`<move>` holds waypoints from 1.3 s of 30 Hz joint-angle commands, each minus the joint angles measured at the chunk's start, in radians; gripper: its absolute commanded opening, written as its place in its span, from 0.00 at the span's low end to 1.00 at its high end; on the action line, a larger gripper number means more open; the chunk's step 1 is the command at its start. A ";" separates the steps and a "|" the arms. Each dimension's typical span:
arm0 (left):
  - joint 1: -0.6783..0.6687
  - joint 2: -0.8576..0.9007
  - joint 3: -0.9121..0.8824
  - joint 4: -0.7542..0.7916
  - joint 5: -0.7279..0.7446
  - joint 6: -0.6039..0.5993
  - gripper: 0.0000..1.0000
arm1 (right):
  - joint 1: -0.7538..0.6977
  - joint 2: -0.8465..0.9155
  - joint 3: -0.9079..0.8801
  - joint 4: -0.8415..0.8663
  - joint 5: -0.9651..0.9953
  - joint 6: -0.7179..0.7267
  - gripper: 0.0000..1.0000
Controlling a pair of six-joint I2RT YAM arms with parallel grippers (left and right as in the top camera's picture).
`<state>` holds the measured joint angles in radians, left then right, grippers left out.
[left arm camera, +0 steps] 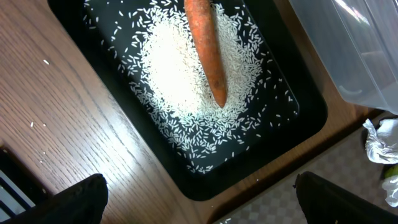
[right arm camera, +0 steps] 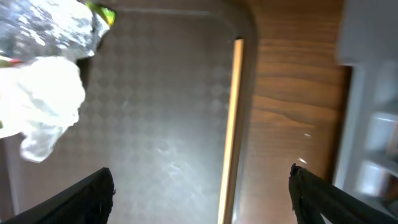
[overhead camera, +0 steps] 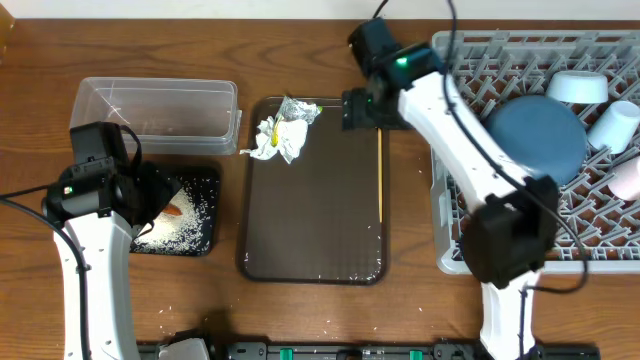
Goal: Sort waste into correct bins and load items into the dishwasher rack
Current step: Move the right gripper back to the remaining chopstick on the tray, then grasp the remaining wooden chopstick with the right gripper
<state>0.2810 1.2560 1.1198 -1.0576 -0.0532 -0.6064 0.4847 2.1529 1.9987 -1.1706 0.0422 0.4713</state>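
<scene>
Dishwasher rack (overhead camera: 500,60) fills right of frame, with dark blue bowl (overhead camera: 535,135), white bowl (overhead camera: 577,87), white cup (overhead camera: 612,125) and pink cup (overhead camera: 625,178) inside. Brown tray (overhead camera: 310,220) at centre; tissue (overhead camera: 268,140) and wrapper (overhead camera: 298,108) at its upper left corner. Clear tub (overhead camera: 155,110) at upper left. Black tray (overhead camera: 205,195) just below it, holding rice (left arm camera: 174,68) and carrot (left arm camera: 205,43).

Key relation: chopsticks (overhead camera: 380,185) along brown tray's right edge, long axis top to bottom in overhead frame. One stick or a pair: cannot tell. Right gripper (overhead camera: 360,108) above their upper end, far nearer than left gripper (overhead camera: 150,190), which hovers over black tray.

Right wrist view: chopsticks (right arm camera: 231,137) run from upper middle to bottom edge, between the fingers (right arm camera: 93,193), a little right of centre, axis crossing the closing line. Jaws wide apart, nothing held. Left jaws also spread, empty.

Likely call: slight sideways shift, descend, close across the wood.
</scene>
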 commanded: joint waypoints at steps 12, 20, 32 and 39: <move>0.006 0.005 0.013 -0.004 -0.015 -0.009 0.98 | 0.042 0.222 -0.006 0.019 -0.013 0.056 0.85; 0.006 0.005 0.013 -0.004 -0.015 -0.009 0.99 | 0.042 0.222 -0.008 0.010 -0.013 0.056 0.85; 0.006 0.005 0.013 -0.004 -0.015 -0.009 0.99 | 0.042 0.222 -0.079 0.041 -0.013 0.060 0.87; 0.006 0.005 0.013 -0.004 -0.015 -0.009 0.99 | 0.046 0.222 -0.079 0.066 -0.036 0.068 0.17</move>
<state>0.2806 1.2560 1.1198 -1.0580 -0.0528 -0.6064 0.5205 2.3684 1.9331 -1.1126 0.0109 0.5209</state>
